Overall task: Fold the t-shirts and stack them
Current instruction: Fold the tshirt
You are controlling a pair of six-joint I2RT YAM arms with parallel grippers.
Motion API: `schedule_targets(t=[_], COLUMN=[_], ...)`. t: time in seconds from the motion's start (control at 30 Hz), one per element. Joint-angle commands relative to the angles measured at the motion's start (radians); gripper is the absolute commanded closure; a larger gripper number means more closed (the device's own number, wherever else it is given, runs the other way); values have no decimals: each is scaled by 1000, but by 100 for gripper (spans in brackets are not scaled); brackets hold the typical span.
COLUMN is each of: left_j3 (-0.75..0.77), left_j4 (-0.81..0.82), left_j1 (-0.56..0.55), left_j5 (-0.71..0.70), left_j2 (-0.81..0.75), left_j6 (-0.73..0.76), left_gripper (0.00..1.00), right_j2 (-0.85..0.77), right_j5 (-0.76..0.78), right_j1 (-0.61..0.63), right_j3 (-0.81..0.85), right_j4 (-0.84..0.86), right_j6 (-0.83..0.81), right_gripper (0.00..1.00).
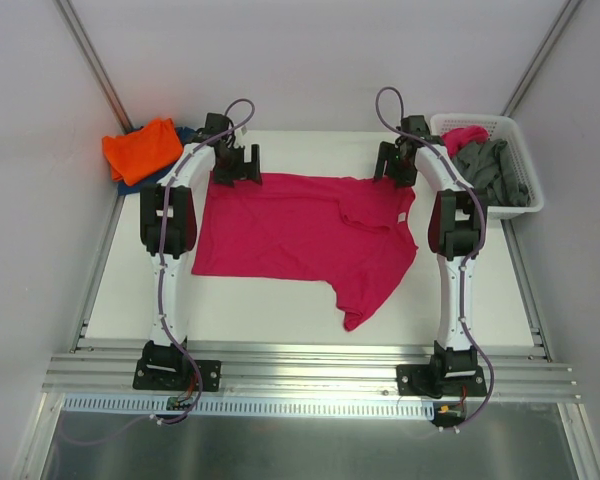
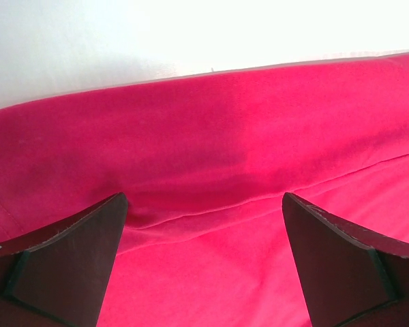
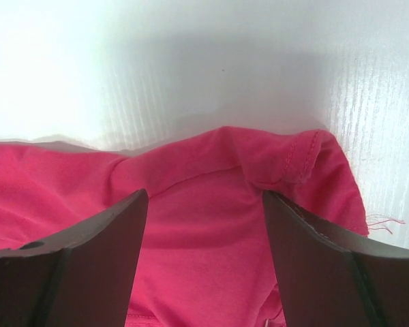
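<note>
You're poising left hand [image 1: 238, 166] and right hand [image 1: 394, 166], both open and empty, over the far edge of the shirt [image 1: 290, 230], likely for a fold pinch.

Blue shirt [image 1: 131, 186] mostly under orange shirt [image 1: 140, 147]

Top view bright and even, light from above; only faint soft shadows along the pink shirt [image 1: 300, 225]; walls [image 1: 300, 60] slightly washed; left wrist view: table [image 2: 293, 27] blown out to pure white; dark fingers [image 2: 61, 266] soft-edged, out of focus; right wrist view: glare top left; broad soft shadow on table; shirt stitching sharp.
</note>
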Motion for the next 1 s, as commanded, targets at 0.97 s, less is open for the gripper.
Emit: schedule_targets(t=[0.97], left_j3=[69], left_j4=[-13], left_j1=[13], left_j5=[44], left_j2=[-3], left_j6=[-40], left_gripper=[1], right_j2=[7], right_j5=[43], right_j1=[-6], right_j3=[45], right_j4=[-18], right_j6=[35], right_gripper=[25])
